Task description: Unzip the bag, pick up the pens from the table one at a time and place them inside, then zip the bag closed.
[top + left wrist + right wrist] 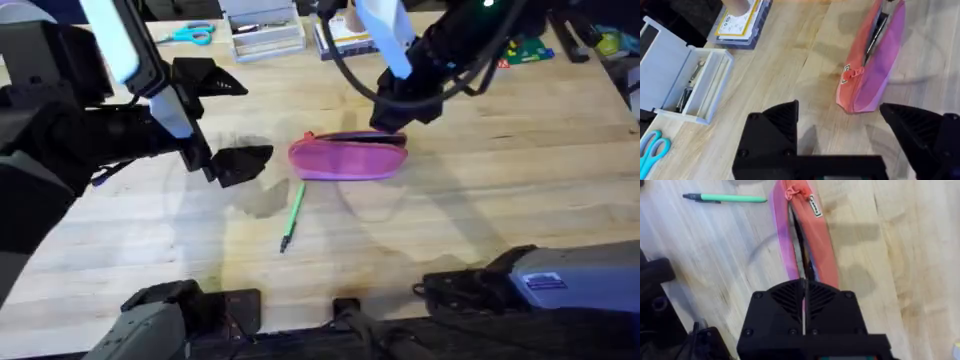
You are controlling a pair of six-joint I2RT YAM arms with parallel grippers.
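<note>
Left gripper [232,120]: your fingers [771,131] stand wide apart and hold nothing; they hover over the bench [480,200], at 9 o'clock of the bag [348,158].
Pen [292,215]: it lies loose on the bench at 7 o'clock of the bag, its dark tip pointing toward you.
Bag: it lies mid-bench, and its zipper seam [801,240] gapes along the top.
Right gripper [803,311]: your fingers are pressed together over the bag's 3 o'clock end, well above the seam and not pinching it.
Step in hand: judged as opening the bag.
Advice: bring the left fingers straight down across the pen's middle.
</note>
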